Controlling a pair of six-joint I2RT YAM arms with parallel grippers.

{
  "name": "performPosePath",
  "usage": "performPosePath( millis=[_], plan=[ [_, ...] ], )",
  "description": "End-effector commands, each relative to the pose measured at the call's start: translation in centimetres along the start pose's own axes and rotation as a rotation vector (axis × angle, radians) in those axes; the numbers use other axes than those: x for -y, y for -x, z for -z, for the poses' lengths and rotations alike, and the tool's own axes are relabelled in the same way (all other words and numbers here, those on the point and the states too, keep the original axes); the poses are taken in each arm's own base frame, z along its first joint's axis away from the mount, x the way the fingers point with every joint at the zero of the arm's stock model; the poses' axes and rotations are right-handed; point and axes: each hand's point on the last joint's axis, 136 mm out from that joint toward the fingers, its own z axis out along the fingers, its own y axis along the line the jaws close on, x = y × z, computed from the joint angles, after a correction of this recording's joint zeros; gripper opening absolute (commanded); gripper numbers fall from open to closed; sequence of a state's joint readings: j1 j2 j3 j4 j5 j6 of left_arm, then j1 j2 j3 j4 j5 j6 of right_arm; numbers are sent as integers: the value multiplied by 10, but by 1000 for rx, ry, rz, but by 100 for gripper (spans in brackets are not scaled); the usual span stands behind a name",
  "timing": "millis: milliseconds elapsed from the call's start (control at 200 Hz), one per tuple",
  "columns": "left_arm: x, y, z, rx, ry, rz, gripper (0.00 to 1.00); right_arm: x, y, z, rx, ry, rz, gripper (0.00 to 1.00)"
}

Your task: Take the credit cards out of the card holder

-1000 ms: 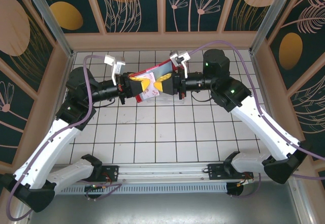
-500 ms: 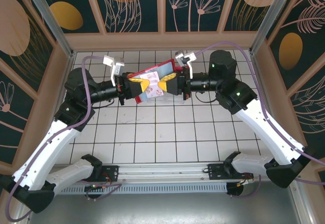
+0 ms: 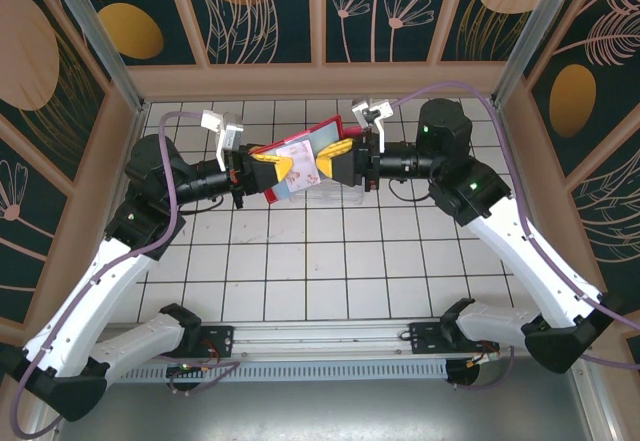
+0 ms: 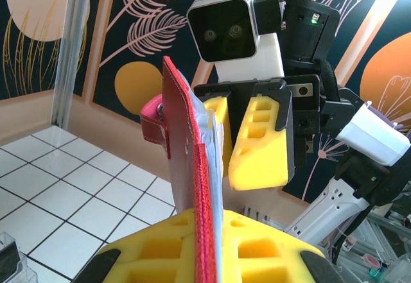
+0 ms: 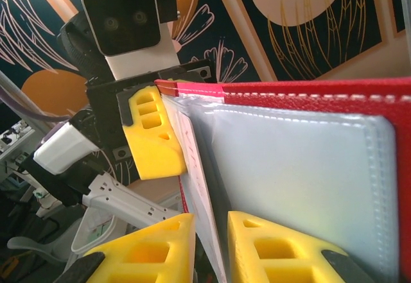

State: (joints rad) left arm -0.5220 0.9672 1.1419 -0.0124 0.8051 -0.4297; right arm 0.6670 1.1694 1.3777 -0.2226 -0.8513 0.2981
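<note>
One card holder [image 3: 308, 146], tiled table [image 3: 300, 261] below

White tiled table [image 3: 330, 261] with dark grout lines, evenly lit, no hard shadows; a metal rail [image 3: 320, 336] runs along the near edge and a grey slotted strip [image 3: 330, 371] sits just below it. Back wall [image 3: 270, 11], left wall [image 3: 50, 161] and right wall [image 3: 590, 131] are dark teal panels printed with pale leaf and flower outlines and orange and tan ovals, set in a light wooden frame [image 3: 320, 79]. Slanted metal posts stand at the back corners, left [image 3: 95, 31] and right [image 3: 540, 21].
</note>
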Motion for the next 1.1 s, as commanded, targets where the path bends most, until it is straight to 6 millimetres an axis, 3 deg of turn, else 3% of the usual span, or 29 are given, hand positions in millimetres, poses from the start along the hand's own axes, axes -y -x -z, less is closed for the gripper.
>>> performPosePath(
  millis=[0, 355, 490, 776, 1091],
  plan=[
    [13, 12, 5, 27, -26, -43, 6, -14, 5, 4, 23, 49, 31, 22],
    [17, 14, 2, 30, -71, -24, 6, -3, 1, -3, 8, 7, 32, 24],
    [15, 14, 0, 30, -70, -16, 6, -8, 2, -5, 6, 23, 41, 24],
    [10, 12, -2, 22, -57, -10, 6, -22, 3, -2, 18, 57, 72, 13],
    [5, 6, -4, 5, -49, -6, 5, -29, 8, 3, 45, 65, 86, 16]
  ],
)
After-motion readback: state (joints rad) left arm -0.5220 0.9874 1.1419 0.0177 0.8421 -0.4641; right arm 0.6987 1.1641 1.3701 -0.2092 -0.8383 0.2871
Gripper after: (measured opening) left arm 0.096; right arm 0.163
